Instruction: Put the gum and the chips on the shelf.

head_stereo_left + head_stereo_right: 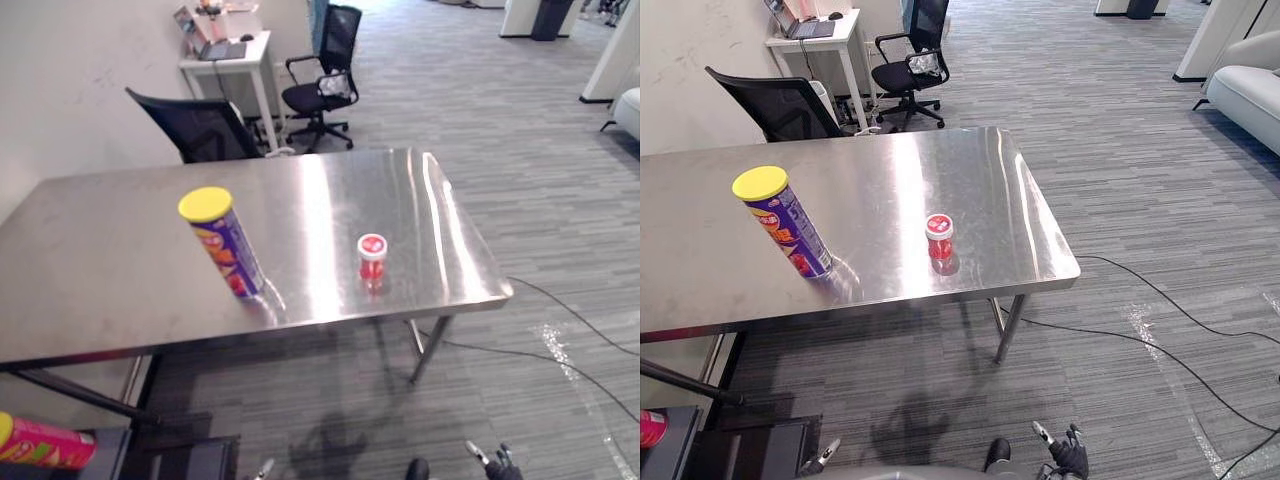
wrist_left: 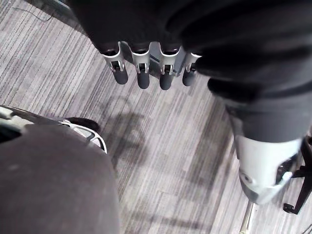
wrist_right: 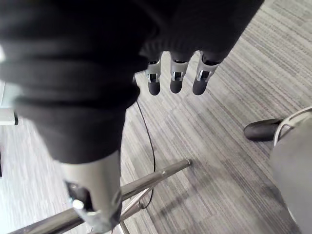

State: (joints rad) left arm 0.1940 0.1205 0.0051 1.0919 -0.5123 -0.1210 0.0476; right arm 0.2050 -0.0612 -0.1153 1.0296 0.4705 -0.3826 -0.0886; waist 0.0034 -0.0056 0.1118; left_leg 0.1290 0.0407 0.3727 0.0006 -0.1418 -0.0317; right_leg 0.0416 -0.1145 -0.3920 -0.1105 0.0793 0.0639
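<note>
A purple chips can [image 1: 225,245] with a yellow lid stands slightly tilted near the front edge of the steel table [image 1: 100,250]. To its right on the same table stands the small red gum jar [image 1: 372,257], upright with a red and white lid. My left hand [image 2: 141,73] hangs low over the carpet in front of the table, its fingers straight and holding nothing. My right hand [image 3: 175,78] hangs the same way at my right side, fingers relaxed and empty, above the carpet. Both hands are well below and short of the table top.
A low dark shelf [image 1: 180,455] sits at the lower left beside the table, with a pink can [image 1: 40,445] lying on it. A black office chair [image 1: 200,128] stands behind the table; a second chair [image 1: 322,85] and a white desk [image 1: 230,60] stand farther back. Carpet lies to the right.
</note>
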